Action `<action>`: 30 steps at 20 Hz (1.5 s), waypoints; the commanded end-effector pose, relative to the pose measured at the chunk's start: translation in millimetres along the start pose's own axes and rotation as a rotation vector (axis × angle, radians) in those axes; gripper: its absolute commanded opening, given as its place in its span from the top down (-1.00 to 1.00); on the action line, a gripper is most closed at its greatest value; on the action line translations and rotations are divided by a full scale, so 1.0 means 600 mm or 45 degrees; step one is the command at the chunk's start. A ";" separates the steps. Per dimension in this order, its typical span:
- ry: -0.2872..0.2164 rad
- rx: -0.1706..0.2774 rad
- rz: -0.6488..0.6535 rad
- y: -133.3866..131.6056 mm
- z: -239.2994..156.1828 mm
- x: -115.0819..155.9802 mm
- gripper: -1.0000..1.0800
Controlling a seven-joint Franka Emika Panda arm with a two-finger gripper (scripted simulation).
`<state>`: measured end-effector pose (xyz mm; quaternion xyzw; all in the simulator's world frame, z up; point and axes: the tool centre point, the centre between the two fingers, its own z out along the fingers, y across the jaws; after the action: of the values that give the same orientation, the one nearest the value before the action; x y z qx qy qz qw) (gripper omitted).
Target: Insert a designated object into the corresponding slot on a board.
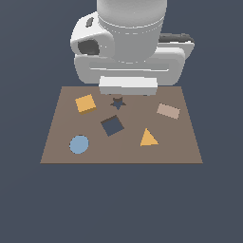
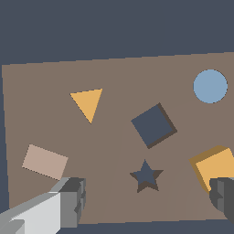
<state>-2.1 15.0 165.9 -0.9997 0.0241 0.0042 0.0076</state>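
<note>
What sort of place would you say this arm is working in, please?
Most likely a simulated shape-sorting test scene: a flat brown board with a square cutout, an orange-yellow square block, and a featureless dark blue background around them.

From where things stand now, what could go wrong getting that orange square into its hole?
The square slot sits askew, so the orange-yellow square block may jam on an edge unless it is turned to match. The open gripper hangs nearer the star cutout than the block, so it could close off-centre. The orange triangle has a similar colour; picking it would be a mistake.
</note>
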 end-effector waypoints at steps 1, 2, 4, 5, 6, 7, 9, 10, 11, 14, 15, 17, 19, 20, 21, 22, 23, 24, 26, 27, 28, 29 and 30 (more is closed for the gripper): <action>0.000 0.000 0.000 0.000 0.000 0.000 -0.92; 0.000 0.000 0.000 0.001 0.000 0.000 -0.92; 0.000 0.000 -0.005 0.002 0.002 -0.001 -0.92; 0.000 0.000 -0.009 0.004 0.003 -0.002 -0.92; 0.000 -0.001 -0.015 0.006 0.005 -0.004 -0.92; 0.000 -0.001 -0.021 0.008 0.007 -0.005 -0.92; 0.000 -0.001 -0.038 0.014 0.012 -0.009 -0.92; 0.000 -0.002 -0.047 0.018 0.016 -0.011 -0.92; 0.001 -0.002 -0.058 0.023 0.019 -0.014 -0.92; 0.001 -0.004 -0.098 0.038 0.032 -0.023 -0.92; 0.001 -0.004 -0.114 0.044 0.037 -0.026 -0.92; 0.001 -0.005 -0.148 0.058 0.049 -0.033 -0.92; 0.002 -0.007 -0.186 0.074 0.061 -0.040 -0.92; 0.002 -0.007 -0.207 0.083 0.068 -0.044 -0.92; 0.002 -0.008 -0.229 0.092 0.075 -0.047 -0.92; 0.003 -0.009 -0.251 0.102 0.083 -0.051 -0.92; 0.003 -0.010 -0.275 0.112 0.091 -0.054 -0.92; 0.003 -0.011 -0.300 0.123 0.099 -0.058 -0.92; 0.004 -0.012 -0.346 0.143 0.114 -0.064 -0.92; 0.004 -0.013 -0.368 0.153 0.121 -0.066 -0.92; 0.004 -0.014 -0.389 0.162 0.128 -0.068 -0.92; 0.004 -0.015 -0.408 0.171 0.135 -0.070 -0.92; 0.005 -0.015 -0.426 0.179 0.141 -0.071 -0.92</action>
<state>-48.5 -81.4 86.1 -0.9915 -0.1304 0.0018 0.0026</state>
